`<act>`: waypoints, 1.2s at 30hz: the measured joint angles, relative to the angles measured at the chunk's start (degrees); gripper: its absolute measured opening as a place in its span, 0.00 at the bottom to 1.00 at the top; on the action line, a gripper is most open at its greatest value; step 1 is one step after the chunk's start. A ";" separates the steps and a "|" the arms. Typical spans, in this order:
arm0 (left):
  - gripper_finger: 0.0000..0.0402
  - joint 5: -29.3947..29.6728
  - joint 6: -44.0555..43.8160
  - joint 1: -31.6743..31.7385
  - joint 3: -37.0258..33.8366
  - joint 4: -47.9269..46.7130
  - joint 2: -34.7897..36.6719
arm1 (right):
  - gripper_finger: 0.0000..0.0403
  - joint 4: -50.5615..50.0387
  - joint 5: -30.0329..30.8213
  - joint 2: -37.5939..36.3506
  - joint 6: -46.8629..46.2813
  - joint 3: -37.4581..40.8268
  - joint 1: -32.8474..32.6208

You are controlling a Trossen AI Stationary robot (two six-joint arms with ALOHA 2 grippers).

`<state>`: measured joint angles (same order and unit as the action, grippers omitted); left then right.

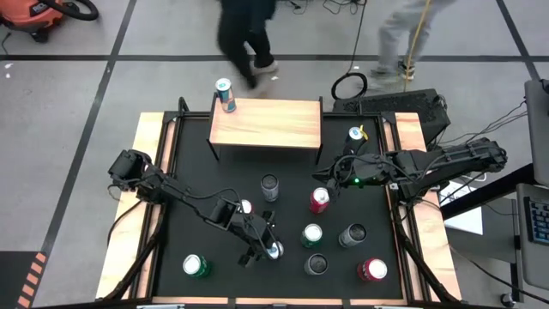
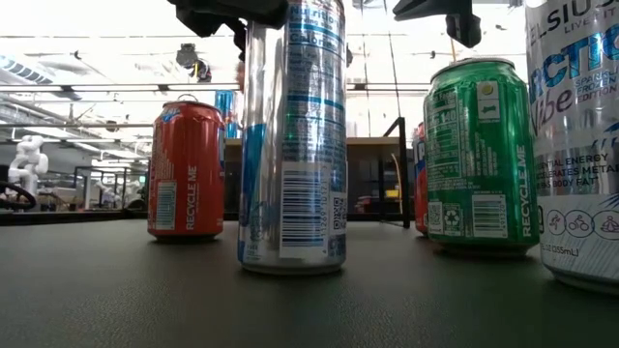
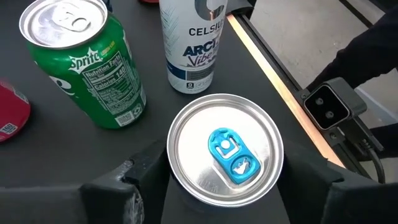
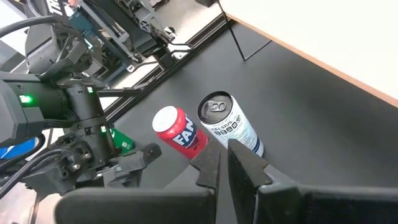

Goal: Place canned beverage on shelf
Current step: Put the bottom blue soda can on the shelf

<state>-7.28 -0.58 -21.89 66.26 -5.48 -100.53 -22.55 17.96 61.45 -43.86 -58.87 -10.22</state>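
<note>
The left gripper (image 1: 273,249) straddles a tall silver aluminium can with a blue pull tab (image 3: 225,148) near the front edge of the black desk (image 1: 189,172), its 2 dark fingers (image 3: 134,186) parted on either side of the can's rim. Whether they press the can's wall cannot be told. In the low view the can (image 2: 293,145) stands upright on the desk, the gripper over its top. Just beside it stand a green Sprite can (image 3: 84,62) and a white Celsius can (image 3: 191,43).

The right gripper (image 4: 224,163) hangs clenched and empty above the desk's right half, its fingers pressed together, over a red can (image 4: 180,132) and a slim white-and-blue can (image 4: 231,124).

The small light-wood shelf on thin black legs (image 1: 270,124) stands at the desk's far edge, well apart from the left gripper. 1 blue-and-silver can (image 1: 225,94) stands at its left far corner.
</note>
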 joint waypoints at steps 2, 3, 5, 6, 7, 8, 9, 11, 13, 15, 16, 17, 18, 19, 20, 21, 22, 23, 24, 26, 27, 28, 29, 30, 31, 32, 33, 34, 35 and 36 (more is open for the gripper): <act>0.59 0.04 -0.07 0.00 0.00 0.00 0.00 | 0.03 0.00 0.00 0.00 -0.01 0.00 0.00; 0.59 0.04 -0.11 0.00 0.00 0.00 0.00 | 0.03 0.00 0.00 0.00 -0.13 0.00 0.00; 0.58 0.10 -0.18 0.00 0.00 0.00 0.02 | 0.03 0.00 -0.01 0.00 -0.28 0.00 0.00; 0.58 0.23 -0.38 0.00 0.00 0.00 0.03 | 0.03 0.00 0.00 0.00 -0.31 0.00 0.00; 0.58 0.26 -0.43 0.00 0.00 -0.02 0.04 | 0.03 0.00 -0.02 0.00 -0.33 0.00 -0.02; 0.58 0.28 -0.49 0.00 0.00 -0.02 0.05 | 0.03 0.00 -0.02 0.00 -0.37 0.00 -0.02; 0.58 0.32 -0.55 0.00 0.00 -0.02 0.07 | 0.03 0.00 -0.02 0.00 -0.39 0.00 -0.01; 0.58 0.41 -0.57 0.00 0.00 -0.02 0.07 | 0.03 0.00 -0.02 0.00 -0.42 0.00 -0.02; 0.58 0.53 -0.61 0.00 0.00 -0.31 0.34 | 0.03 0.00 -0.02 0.00 -0.42 0.00 -0.02; 0.58 1.35 -0.63 0.00 0.00 -1.34 1.00 | 0.03 0.00 -0.02 0.00 -0.44 0.00 -0.02; 0.58 1.89 -0.62 0.00 0.00 -1.61 1.39 | 0.03 0.00 -0.02 0.00 -0.42 0.00 -0.02; 0.58 2.34 -0.63 0.00 0.00 -1.72 1.79 | 0.03 0.00 -0.04 0.00 -0.42 0.00 -0.02; 0.58 2.76 -0.66 0.00 0.00 -1.78 2.24 | 0.03 0.00 -0.04 0.00 -0.43 0.00 -0.02; 0.58 3.07 -0.64 0.00 0.00 -1.81 2.78 | 0.03 0.00 -0.04 0.00 -0.44 0.00 -0.02; 0.58 3.33 -0.70 0.00 0.00 -1.77 3.23 | 0.03 0.00 -0.04 0.00 -0.42 0.00 -0.02; 0.58 3.83 -0.86 0.00 0.10 -1.73 3.66 | 0.03 0.00 -0.04 0.00 -0.42 0.00 -0.02; 0.58 4.45 -1.05 0.00 0.21 -1.64 4.10 | 0.03 0.00 -0.04 0.00 -0.42 0.00 -0.02; 0.58 5.07 -1.59 0.02 0.22 -1.54 4.48 | 0.03 -0.01 -0.04 0.00 -0.39 0.00 -0.02; 0.58 5.60 -1.99 0.10 0.22 -1.57 4.93 | 0.03 0.00 -0.04 0.00 -0.34 0.00 -0.02; 0.58 6.29 -2.15 0.13 0.22 -1.71 5.80 | 0.03 -0.02 -0.04 0.00 -0.29 0.00 -0.02; 0.58 6.81 -2.25 0.13 0.22 -1.61 6.16 | 0.03 -0.04 -0.04 0.00 -0.23 0.00 -0.02; 0.58 7.60 -2.86 0.13 0.24 -1.51 6.52 | 0.03 -0.04 -0.05 0.00 -0.08 0.00 -0.02; 0.58 8.37 -3.61 0.12 0.24 -1.55 6.97 | 0.03 -0.04 -0.05 0.00 0.09 0.00 -0.02; 0.58 9.05 -4.56 0.11 0.24 -1.66 7.37 | 0.03 -0.04 -0.07 0.00 0.39 0.00 -0.02; 0.58 9.54 -5.12 0.11 0.24 -1.68 7.89 | 0.03 -0.04 -0.07 0.00 0.63 0.00 -0.02; 0.58 10.29 -5.55 0.11 0.24 -1.64 8.34 | 0.03 -0.03 -0.07 0.00 0.93 0.00 -0.02; 0.58 11.15 -6.22 0.11 0.25 -1.61 8.79 | 0.03 -0.04 -0.07 0.00 1.11 0.00 -0.02; 0.58 11.94 -6.72 0.11 0.26 -1.60 9.28 | 0.03 -0.05 -0.07 0.00 1.16 0.00 -0.02; 0.58 12.60 -7.30 0.11 0.26 -1.63 9.84 | 0.03 -0.04 -0.07 0.00 1.24 0.00 -0.02; 0.58 13.32 -7.95 0.12 0.26 -1.64 10.32 | 0.03 -0.04 -0.07 0.00 1.35 0.00 -0.02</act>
<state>6.04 -8.53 -21.77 66.52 -7.11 -90.21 -22.59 17.89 61.45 -42.51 -58.87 -10.24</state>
